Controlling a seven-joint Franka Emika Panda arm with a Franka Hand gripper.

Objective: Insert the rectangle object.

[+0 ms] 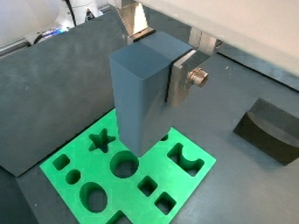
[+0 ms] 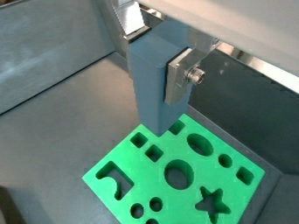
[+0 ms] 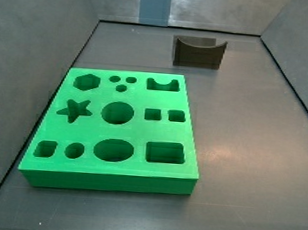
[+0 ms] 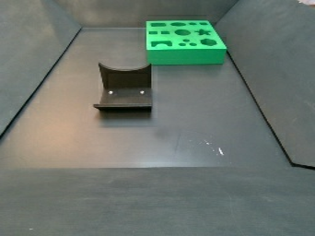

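My gripper (image 1: 158,61) is shut on the rectangle object (image 1: 140,96), a long slate-blue bar held upright by its upper end. Silver fingers (image 1: 181,77) press on two opposite faces, as both wrist views show (image 2: 158,52). The bar (image 2: 152,87) hangs in the air with its lower end over the edge of the green board (image 1: 52,166), which has several shaped holes (image 2: 128,162). In a side view only the bar's lower part (image 3: 155,5) shows, above and beyond the board (image 3: 112,179). The gripper is out of view in both side views.
The fixture (image 3: 198,52), a dark bracket with a curved notch, stands on the dark floor apart from the board (image 4: 185,53). It also shows in a side view (image 4: 123,88) and a wrist view (image 1: 271,129). Grey walls enclose the floor.
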